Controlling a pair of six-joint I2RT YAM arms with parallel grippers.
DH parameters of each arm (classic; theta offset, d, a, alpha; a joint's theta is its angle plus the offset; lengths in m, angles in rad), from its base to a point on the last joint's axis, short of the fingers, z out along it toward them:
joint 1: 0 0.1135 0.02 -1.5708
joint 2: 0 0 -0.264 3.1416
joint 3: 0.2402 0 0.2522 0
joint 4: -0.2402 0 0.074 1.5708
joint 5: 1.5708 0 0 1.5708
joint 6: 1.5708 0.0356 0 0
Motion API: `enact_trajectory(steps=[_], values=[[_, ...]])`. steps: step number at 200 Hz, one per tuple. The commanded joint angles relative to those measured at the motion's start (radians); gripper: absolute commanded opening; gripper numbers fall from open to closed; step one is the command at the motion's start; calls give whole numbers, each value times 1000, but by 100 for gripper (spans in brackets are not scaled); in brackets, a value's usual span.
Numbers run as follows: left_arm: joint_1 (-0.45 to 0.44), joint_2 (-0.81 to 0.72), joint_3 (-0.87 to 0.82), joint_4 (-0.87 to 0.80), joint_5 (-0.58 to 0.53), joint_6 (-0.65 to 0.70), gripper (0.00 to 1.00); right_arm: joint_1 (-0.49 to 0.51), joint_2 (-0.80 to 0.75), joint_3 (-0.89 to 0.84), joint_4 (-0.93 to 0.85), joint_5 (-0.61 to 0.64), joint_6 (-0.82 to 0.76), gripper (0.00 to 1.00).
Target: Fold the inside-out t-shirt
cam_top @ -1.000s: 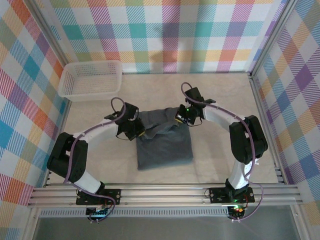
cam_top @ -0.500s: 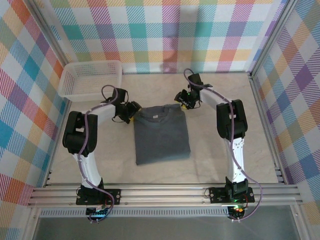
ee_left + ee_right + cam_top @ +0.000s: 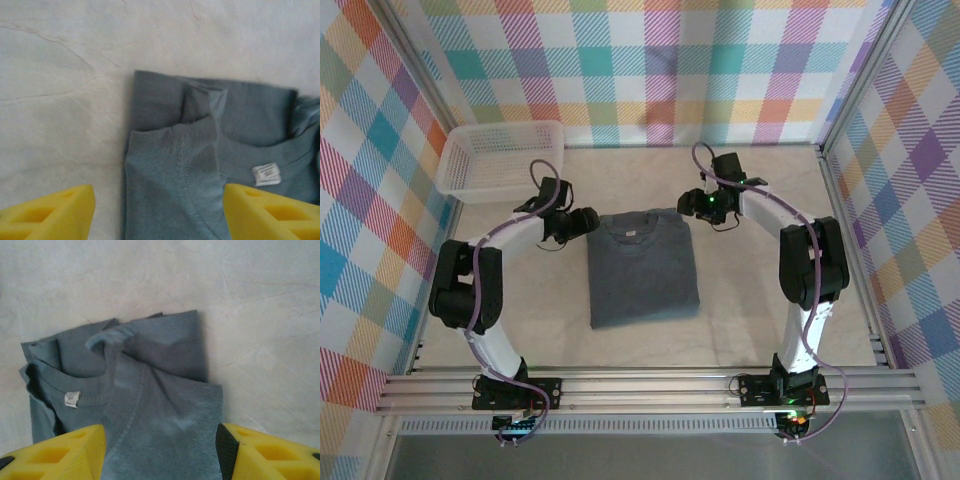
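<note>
The dark slate-grey cloth t-shirt (image 3: 643, 268) looks soft, matt and slightly fuzzy. The pale cream table top (image 3: 760, 300) is smooth, with faint veins. The white mesh basket (image 3: 502, 160) seems plastic.

The top external camera looks steeply down from above the near edge, far enough to take in the whole tabletop (image 3: 750, 290). Both wrist cameras face down, close, sharing the t-shirt (image 3: 642, 270) collar and white tag (image 3: 266, 175).

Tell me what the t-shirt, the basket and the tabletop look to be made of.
T-shirt: soft knit cloth, matte slate-grey, with stitched seams and a fuzzy face.
Basket: likely white plastic, moulded as open mesh.
Tabletop: smooth pale sheet with faint veins, perhaps marble-look laminate; unsure.
</note>
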Motion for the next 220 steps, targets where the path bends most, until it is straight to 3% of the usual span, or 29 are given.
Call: enact_trajectory(steps=[1, 48, 91, 112, 123, 169, 220], values=[[-10, 76, 58, -44, -32, 184, 66, 7, -6, -3, 18, -43, -48, 60], [-15, 232, 181, -76, -9, 192, 62, 9, 1, 6, 1, -53, -46, 61], [-20, 276, 192, -54, 69, 138, 31, 23, 60, -5, 6, 26, -28, 62], [-19, 288, 193, -45, 112, 121, 14, 23, 110, 28, -18, 83, -34, 69], [-22, 294, 200, -51, 113, 118, 0, 23, 131, 43, -21, 97, -34, 72], [-26, 298, 199, -42, 132, 100, 0, 41, 220, 70, 15, -48, 14, 67], [-33, 292, 196, -21, 146, 70, 0, 66, 285, 94, 67, -90, 92, 56]])
